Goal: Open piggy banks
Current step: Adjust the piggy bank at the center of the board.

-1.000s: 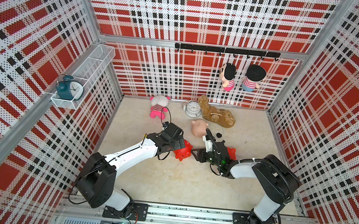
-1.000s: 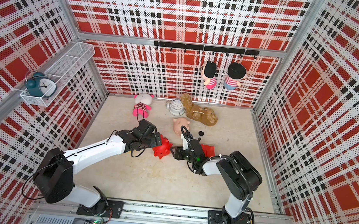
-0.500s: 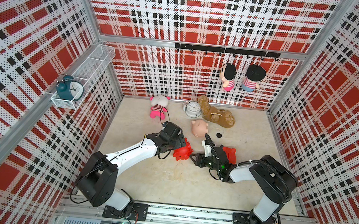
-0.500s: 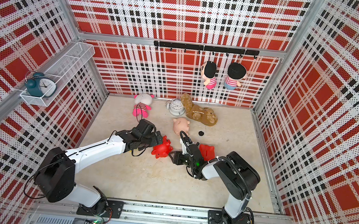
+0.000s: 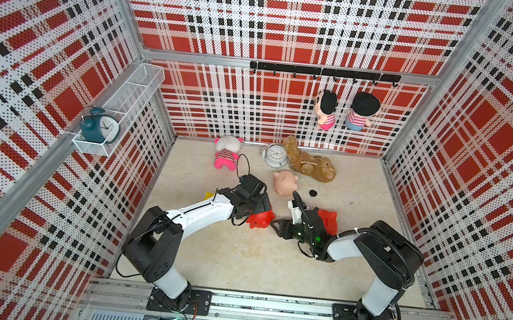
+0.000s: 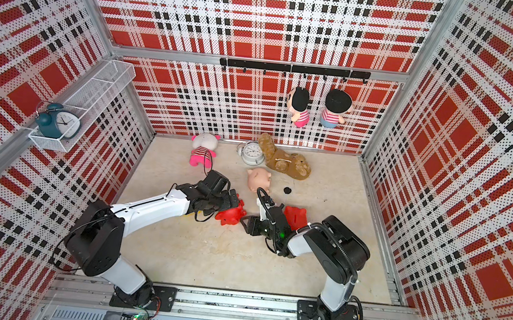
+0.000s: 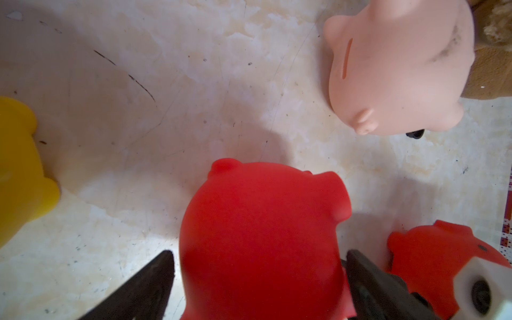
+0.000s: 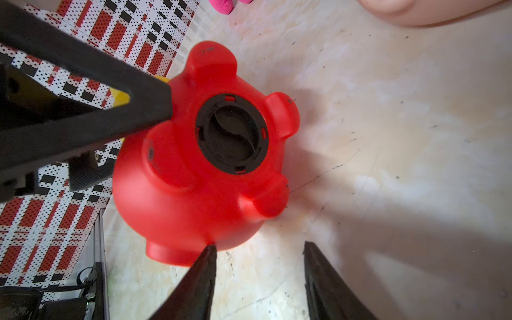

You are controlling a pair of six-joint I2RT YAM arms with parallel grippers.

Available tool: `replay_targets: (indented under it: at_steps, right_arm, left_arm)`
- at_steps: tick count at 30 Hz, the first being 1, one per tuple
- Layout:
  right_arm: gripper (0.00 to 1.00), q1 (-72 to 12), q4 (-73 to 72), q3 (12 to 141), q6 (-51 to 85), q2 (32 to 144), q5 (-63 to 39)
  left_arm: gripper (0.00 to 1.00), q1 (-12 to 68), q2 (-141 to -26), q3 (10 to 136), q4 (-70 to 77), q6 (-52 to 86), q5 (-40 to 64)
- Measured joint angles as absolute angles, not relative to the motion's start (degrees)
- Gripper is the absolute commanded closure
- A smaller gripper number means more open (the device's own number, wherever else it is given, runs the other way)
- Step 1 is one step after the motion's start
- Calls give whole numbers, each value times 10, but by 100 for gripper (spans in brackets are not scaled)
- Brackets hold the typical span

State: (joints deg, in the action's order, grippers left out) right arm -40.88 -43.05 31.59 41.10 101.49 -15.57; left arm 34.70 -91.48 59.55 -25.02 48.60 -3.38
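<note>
Counter (image 5: 238,256) is cluttered at the far side: pink-and-white striped plush (image 5: 225,156) far left, white alarm clock (image 5: 276,156) and brown plush dog (image 5: 309,166) touching at far centre. Pale pink piggy bank (image 5: 285,183) is seen just near of the dog, with a loose black plug (image 5: 312,193) on the counter to its right. Yellow piggy bank (image 7: 19,171) is mostly hidden under the left arm. Second red piggy bank (image 5: 328,219) sits right of centre, partly covered by the right wrist. Left arm is stretched low from the near-left base toward centre; left gripper (image 7: 259,257) is clamped wide around the held red piggy bank (image 8: 194,180), which is tipped so its belly faces right. Right arm is folded at the elbow, forearm low, pointing left; right gripper (image 8: 259,249) is part-spread and empty, just beside the pig's underside. Round black belly plug (image 8: 231,135) is seated in matte, smooth red plastic among four stubby legs.
</note>
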Motion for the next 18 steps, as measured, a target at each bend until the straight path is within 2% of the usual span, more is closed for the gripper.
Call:
replay_targets:
  at_steps: [11,18]
  right_arm:
    - [47,-411,-429,313,400,1012,-151]
    - [50,-398,-399,278,387,943,-148]
  left_arm:
    - [1,345,-934,595,-235,462,-29]
    - [0,336,-936,595,-233,404,-12]
